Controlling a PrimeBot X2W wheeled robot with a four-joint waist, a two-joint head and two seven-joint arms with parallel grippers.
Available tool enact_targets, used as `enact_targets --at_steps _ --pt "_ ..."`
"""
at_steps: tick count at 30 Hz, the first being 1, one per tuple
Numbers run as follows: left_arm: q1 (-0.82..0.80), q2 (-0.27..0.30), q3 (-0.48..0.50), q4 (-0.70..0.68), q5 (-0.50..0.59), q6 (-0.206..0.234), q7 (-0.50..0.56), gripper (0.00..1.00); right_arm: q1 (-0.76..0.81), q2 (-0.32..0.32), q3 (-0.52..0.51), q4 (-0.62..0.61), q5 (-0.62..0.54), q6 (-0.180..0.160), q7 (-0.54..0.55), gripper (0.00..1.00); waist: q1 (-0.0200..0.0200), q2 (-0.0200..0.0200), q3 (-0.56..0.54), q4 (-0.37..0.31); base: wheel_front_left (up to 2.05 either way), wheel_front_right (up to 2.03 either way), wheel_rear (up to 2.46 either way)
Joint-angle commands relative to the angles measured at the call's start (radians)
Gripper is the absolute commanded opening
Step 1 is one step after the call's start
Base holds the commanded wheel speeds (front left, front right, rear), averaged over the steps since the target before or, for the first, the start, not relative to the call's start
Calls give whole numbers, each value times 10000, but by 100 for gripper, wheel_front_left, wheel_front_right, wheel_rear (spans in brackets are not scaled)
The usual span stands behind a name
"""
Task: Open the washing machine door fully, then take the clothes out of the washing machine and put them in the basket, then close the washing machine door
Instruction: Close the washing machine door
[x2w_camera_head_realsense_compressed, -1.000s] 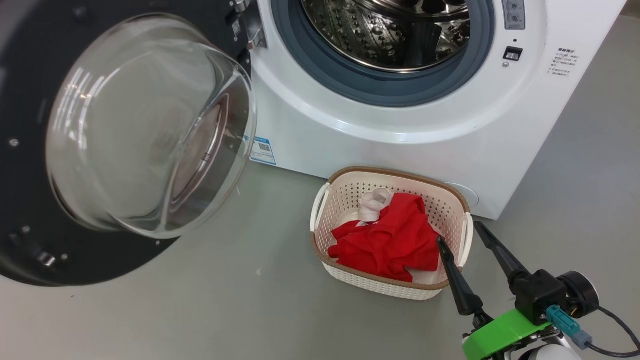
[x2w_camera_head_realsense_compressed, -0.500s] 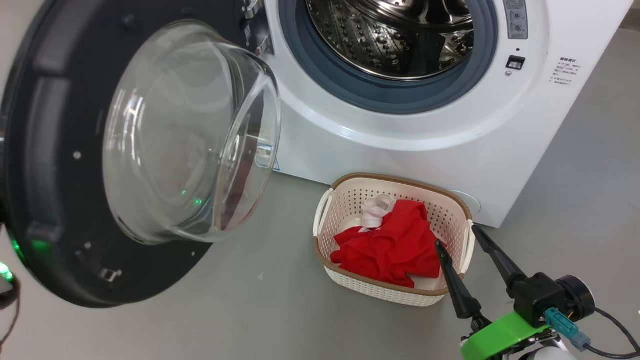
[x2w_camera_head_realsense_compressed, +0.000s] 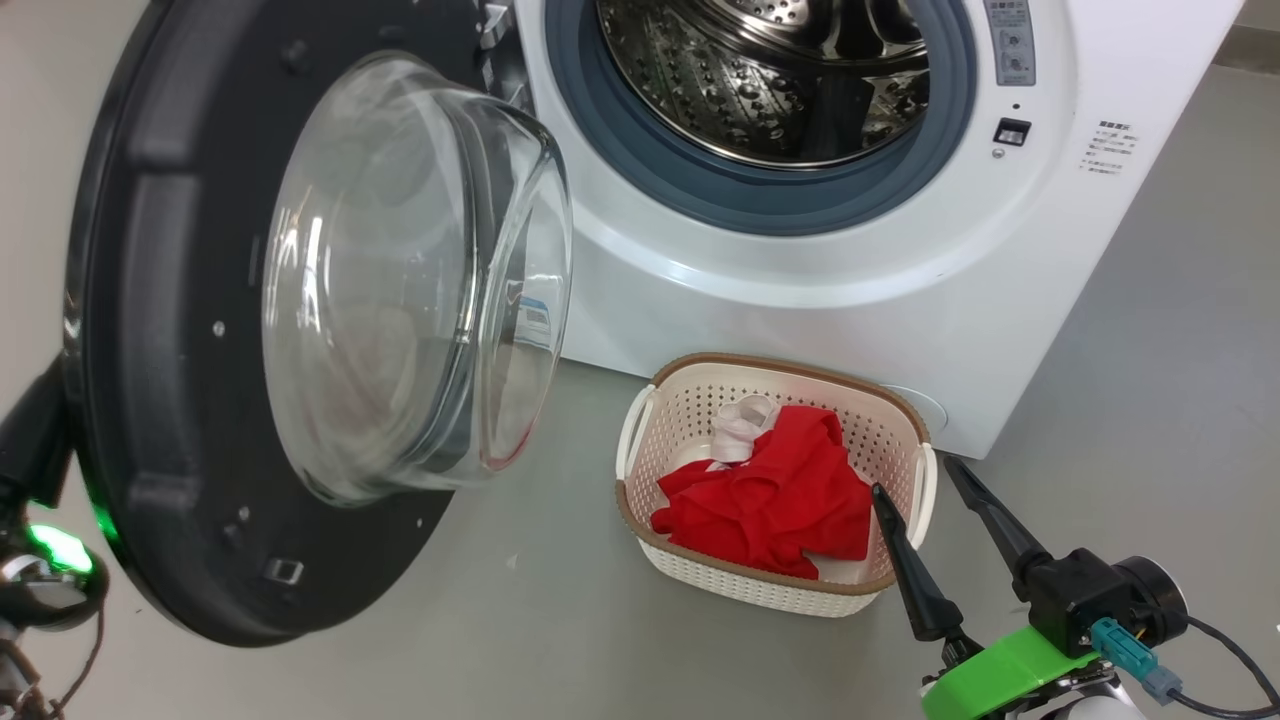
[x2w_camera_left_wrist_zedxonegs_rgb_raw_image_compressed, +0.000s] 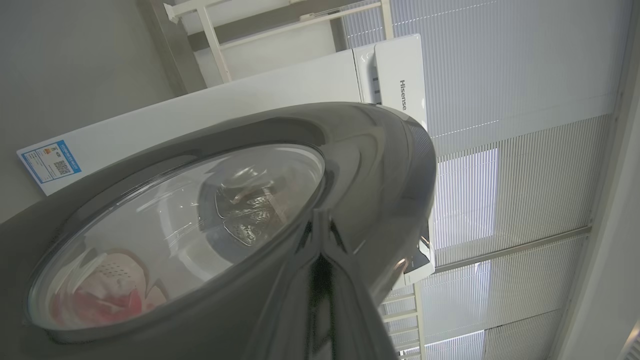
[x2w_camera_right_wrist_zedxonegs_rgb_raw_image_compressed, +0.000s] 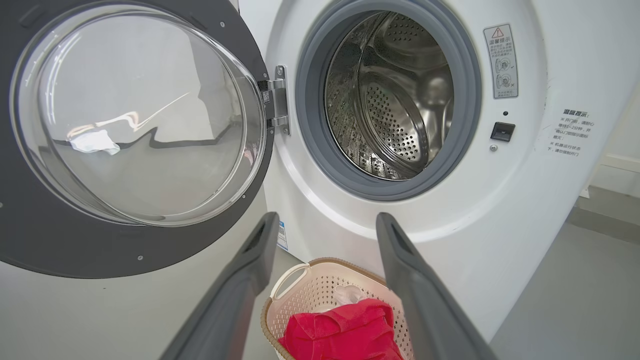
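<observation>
The washing machine (x2w_camera_head_realsense_compressed: 800, 300) stands at the back, the drum (x2w_camera_head_realsense_compressed: 780, 70) inside it. The door (x2w_camera_head_realsense_compressed: 170, 300) hangs from the left of the opening and juts forward on the left, its glass (x2w_camera_head_realsense_compressed: 420, 280) bulging to the right. The basket (x2w_camera_head_realsense_compressed: 690, 410) sits on the floor (x2w_camera_head_realsense_compressed: 450, 620) just before the machine, below the opening, with the clothes (x2w_camera_head_realsense_compressed: 770, 500) in it. The right gripper (x2w_camera_head_realsense_compressed: 913, 474) is at the basket's right end, one finger over the rim, the other outside it
</observation>
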Motion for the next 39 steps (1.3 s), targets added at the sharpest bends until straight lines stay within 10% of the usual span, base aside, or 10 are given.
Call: enact_targets --at_steps 1,39 --pt "149 160 -26 -471 -84 89 191 0 -242 -29 216 -213 140 48 -137 100 0 0 27 -69 0 0 0" --pt "2323 -211 -3544 -3683 -3264 1180 -1476 0 -659 -29 206 -166 721 48 -225 100 0 0 491 -1801 0 0 0"
